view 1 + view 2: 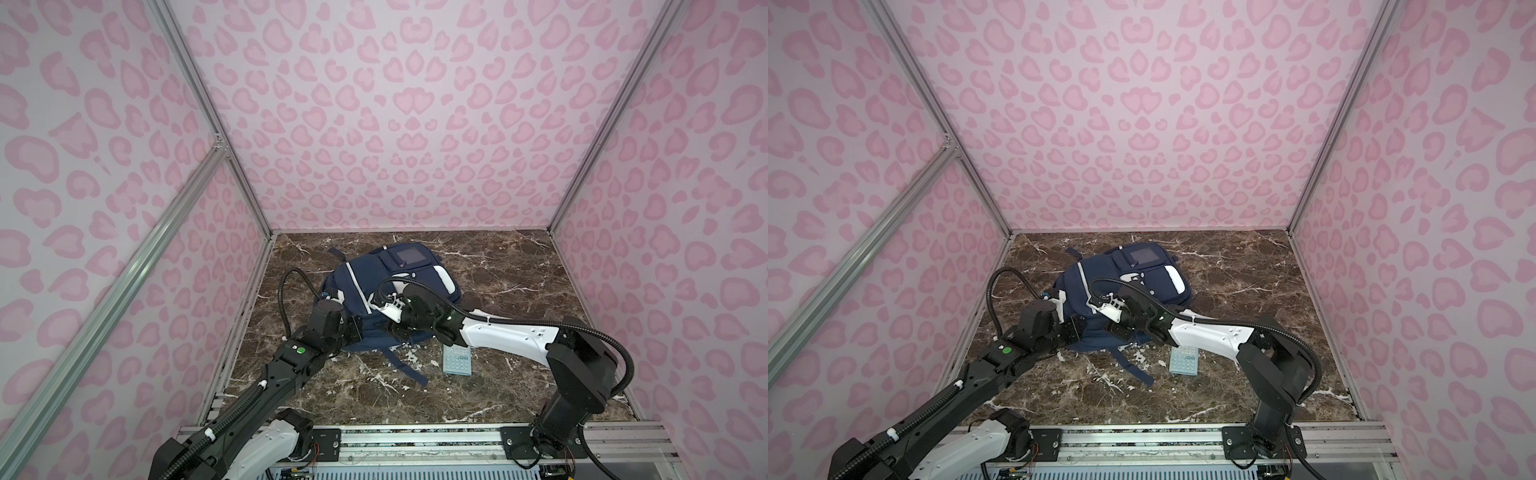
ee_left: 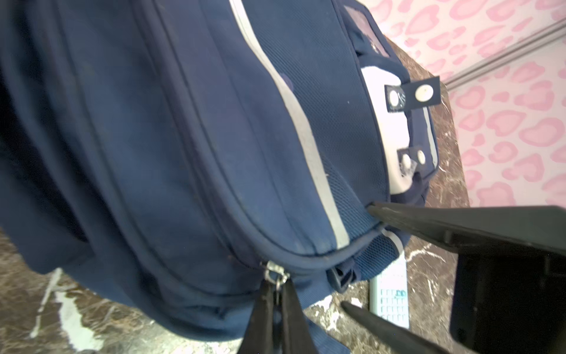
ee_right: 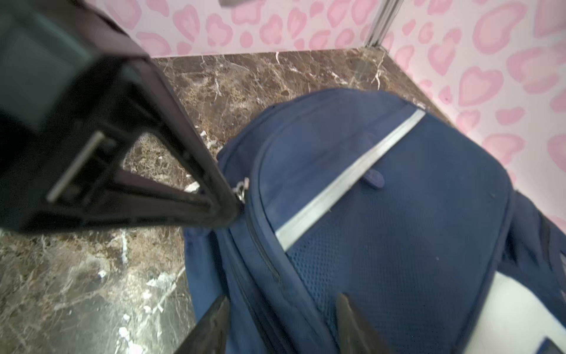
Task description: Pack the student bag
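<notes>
Evidently unzipping is in hand: the student bag (image 1: 374, 274) lies face-up on the marble table (image 1: 519, 291), left gripper (image 2: 277, 285) clenched on its zipper pull (image 2: 274, 271), right gripper (image 3: 283, 297) open-jawed over the front panel (image 3: 398, 230). Next, I judge: brace the bag, then drag the pull.

2 arms — left arm (image 1: 286, 370), right arm (image 1: 507, 336) — black joints, white shells, ribbed black cables, one green dot on the left arm.

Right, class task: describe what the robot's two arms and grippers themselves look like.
The left arm and right arm have black joints and white shell segments. A ribbed black cable loops at each wrist. The left arm bears a round green dot. The left gripper and right gripper have black tapering fingers.
</notes>
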Available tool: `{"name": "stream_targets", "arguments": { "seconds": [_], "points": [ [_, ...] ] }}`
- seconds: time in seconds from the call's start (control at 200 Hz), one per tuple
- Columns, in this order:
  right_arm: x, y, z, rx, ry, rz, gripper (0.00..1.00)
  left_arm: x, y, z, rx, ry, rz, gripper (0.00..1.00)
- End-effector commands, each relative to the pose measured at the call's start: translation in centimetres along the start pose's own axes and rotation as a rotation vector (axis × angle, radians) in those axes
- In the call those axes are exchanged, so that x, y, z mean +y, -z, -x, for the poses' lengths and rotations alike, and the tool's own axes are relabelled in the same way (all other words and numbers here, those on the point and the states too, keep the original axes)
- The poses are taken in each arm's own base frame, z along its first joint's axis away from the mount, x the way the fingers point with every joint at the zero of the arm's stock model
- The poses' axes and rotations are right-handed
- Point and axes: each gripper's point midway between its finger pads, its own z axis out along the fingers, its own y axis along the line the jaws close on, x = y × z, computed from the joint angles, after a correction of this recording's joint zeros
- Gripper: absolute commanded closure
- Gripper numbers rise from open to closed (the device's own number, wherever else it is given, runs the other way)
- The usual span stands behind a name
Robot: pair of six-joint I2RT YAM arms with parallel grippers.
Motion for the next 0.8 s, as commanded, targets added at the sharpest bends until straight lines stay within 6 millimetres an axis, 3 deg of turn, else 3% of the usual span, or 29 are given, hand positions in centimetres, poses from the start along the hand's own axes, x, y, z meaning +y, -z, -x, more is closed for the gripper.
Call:
{"name": "stream_targets", "arguments": {
  "seconds": [0.0,0.13,0.195,0.235,0.405,0.495,0.63,0.795],
  "points": [
    [-0.4,-1.3,1.1,-0.031,0.090,-0.103,0.49,-1.1,0.4,-0.3,0.023,0.001,-0.056,0.97],
    [-0.5,-2.2,-0.6,0.017,0.101,-0.126,0.70,-0.3,0.9,0.3,0.002,0.006,-0.017,0.97],
    [-0.3,-2.3,-1.5,0.047,0.116,-0.109,0.92,0.1,1.1,0.8,-0.010,0.011,-0.004,0.97],
    [0.0,-2.2,-2.0,0.061,0.129,-0.092,1.00,0.7,1.2,1.3,-0.025,0.017,0.018,0.97],
    [1.6,-1.1,-3.3,0.067,0.193,0.000,1.00,4.8,1.8,4.3,-0.127,0.048,0.187,0.97],
    [1.2,-0.5,-3.7,0.073,0.166,0.054,1.00,5.9,2.1,5.3,-0.152,0.069,0.214,0.97],
    [-2.4,-0.3,-5.2,0.125,0.146,-0.010,1.00,6.3,3.0,5.5,-0.191,0.075,0.223,0.97],
    [-7.5,0.5,-6.5,0.173,0.121,-0.116,1.00,5.1,2.3,2.6,-0.119,0.120,0.099,0.97]
  ]
}}
